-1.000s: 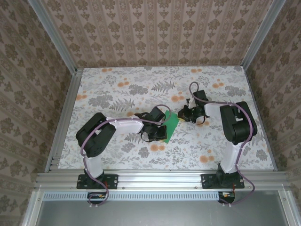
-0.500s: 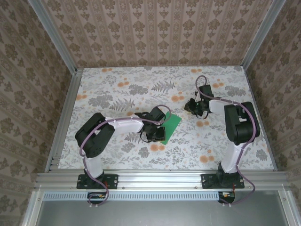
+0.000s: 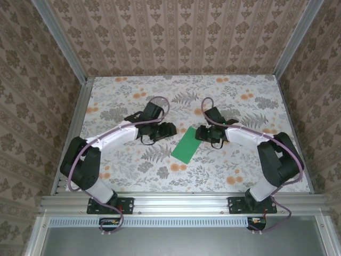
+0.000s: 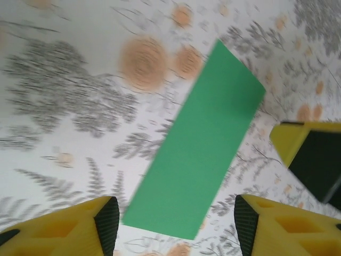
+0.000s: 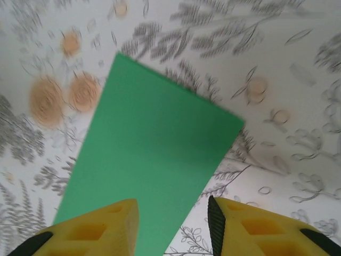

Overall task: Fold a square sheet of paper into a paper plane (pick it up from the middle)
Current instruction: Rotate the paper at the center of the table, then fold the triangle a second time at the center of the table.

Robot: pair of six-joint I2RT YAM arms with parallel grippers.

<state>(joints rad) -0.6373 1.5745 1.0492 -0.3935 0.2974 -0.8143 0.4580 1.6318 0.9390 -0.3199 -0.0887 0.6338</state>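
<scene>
- Near edge: both arm bases are bolted to an aluminium rail [image 3: 181, 203]. No brand plate or label on it can be read.
- Beyond the rail, on the floral table cover [image 3: 240, 170], lies the green paper [image 3: 187, 146]. It is flat and set on a diagonal, between the two grippers and touching neither. It shows as a narrow rectangle (no pointed nose is visible, so the plane appears to be at an early fold).
- Left gripper [image 3: 170, 129]: just left of the paper's far end. Its jaws stand apart with nothing between them, and its wrist camera looks down on the sheet.
- Right gripper [image 3: 202, 134]: near the paper's far corner, jaws likewise apart and empty.
- Handling, as a judgement: the paper is light, thin and limp. It keeps any crease pressed into it and is likely to slide on the smooth cover. Lying flat, it offers the fingers no raised edge.
- Where to grip, as a judgement: the middle of a long edge, pinched lightly, with the other gripper pinning the sheet against sliding.
- Writing: none on the paper, the yellow fingers or the cover.
- Far side: patterned walls [image 3: 181, 37], ornament only, no text.
</scene>
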